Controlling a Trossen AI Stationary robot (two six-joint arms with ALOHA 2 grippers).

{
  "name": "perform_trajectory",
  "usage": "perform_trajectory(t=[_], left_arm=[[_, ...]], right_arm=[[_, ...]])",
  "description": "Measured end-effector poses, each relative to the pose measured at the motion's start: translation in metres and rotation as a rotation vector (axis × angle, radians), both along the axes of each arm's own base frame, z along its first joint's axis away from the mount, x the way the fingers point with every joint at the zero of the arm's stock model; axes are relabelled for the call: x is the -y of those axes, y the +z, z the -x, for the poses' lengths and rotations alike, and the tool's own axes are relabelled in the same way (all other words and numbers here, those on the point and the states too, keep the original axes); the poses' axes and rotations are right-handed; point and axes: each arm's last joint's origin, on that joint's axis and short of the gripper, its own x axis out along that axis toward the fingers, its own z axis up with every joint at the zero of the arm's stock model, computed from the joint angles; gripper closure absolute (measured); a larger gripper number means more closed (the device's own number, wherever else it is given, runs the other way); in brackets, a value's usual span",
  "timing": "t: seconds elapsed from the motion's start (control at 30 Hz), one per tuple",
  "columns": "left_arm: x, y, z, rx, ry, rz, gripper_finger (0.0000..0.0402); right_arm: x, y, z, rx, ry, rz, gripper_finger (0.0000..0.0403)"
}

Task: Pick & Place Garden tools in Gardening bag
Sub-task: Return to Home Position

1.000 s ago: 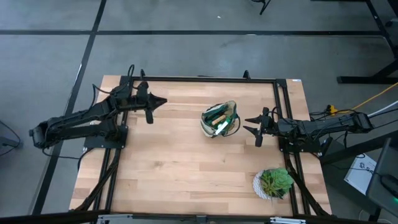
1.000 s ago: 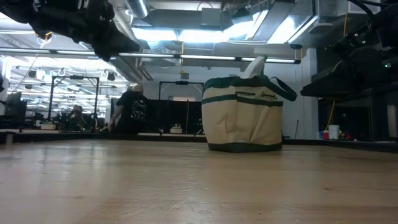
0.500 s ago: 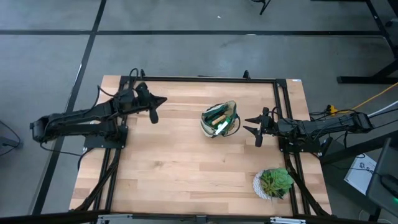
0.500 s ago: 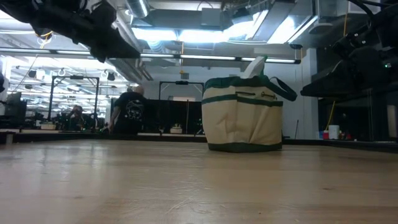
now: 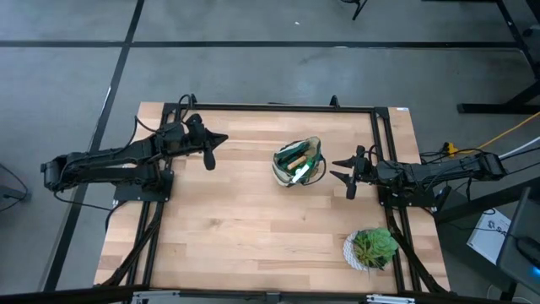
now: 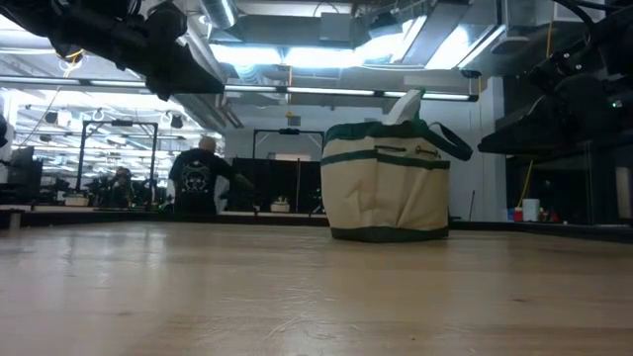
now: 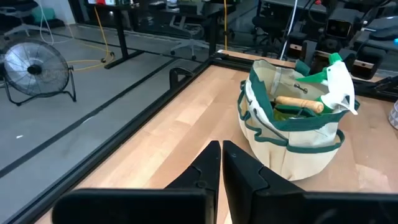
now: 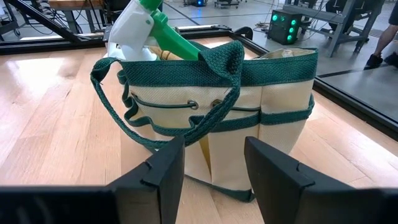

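The beige gardening bag [image 5: 297, 162] with green trim stands upright on the table's middle right; it also shows in the low view [image 6: 388, 183]. Inside it I see a wooden tool handle [image 7: 298, 104] and the spray bottle's green and white head [image 8: 144, 22]. My left gripper [image 5: 210, 153] is shut and empty, raised over the table's far left, pointing at the bag. My right gripper [image 5: 343, 165] is open and empty, just right of the bag; its fingers [image 8: 163, 168] stand before the bag's side wall.
A green leafy plant in a white pot [image 5: 371, 249] stands at the near right corner. A black metal frame [image 5: 278, 107] runs along the table's edges. Bare wood lies left of and in front of the bag. A person [image 6: 198, 178] stands far behind the table.
My left gripper has moved a little toward the table's right and near side, staying shut. The person behind the table has shifted. The bag and my right gripper have kept still.
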Motion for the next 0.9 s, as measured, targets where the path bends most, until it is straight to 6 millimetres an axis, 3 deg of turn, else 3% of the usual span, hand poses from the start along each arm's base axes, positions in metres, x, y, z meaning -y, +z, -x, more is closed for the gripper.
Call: perform_trajectory(t=[0.9], left_arm=[[0.0,0.0,0.0,0.0,0.0,0.0,0.0392]], right_arm=[[0.0,0.0,0.0,0.0,0.0,0.0,0.0231]])
